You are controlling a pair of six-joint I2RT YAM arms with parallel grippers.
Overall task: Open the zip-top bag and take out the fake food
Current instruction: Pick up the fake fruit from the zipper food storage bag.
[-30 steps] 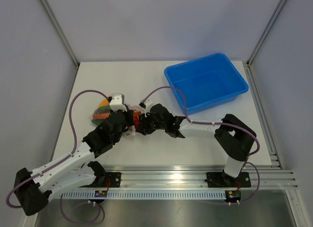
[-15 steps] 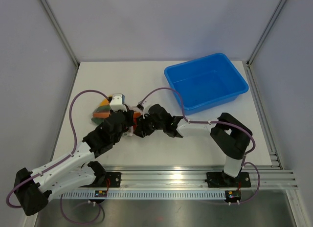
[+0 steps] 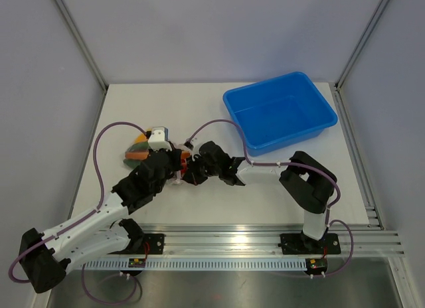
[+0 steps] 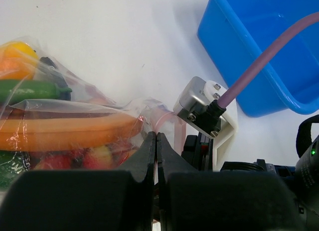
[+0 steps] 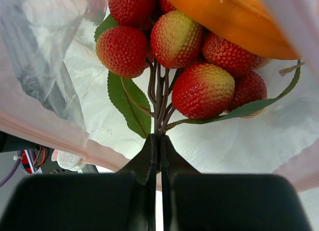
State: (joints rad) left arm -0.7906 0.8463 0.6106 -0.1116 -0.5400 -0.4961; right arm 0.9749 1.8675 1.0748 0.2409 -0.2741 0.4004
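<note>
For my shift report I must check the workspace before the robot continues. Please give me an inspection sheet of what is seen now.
Surface: white table, no stains seen.
Job's things: zip-top bag left of centre, mouth open; fake food inside: orange piece, green cucumber, yellow fruit, berry bunch.
Clutter: blue bin at far right; nothing seen in it.
Grippers: left gripper shut, apparently on the bag's pink rim; right gripper shut on the berry bunch's stem, inside the mouth.
Cables: purple cables loop above the table, one beside the bag.
Surroundings: grey walls, metal rail; nothing else seen.
</note>
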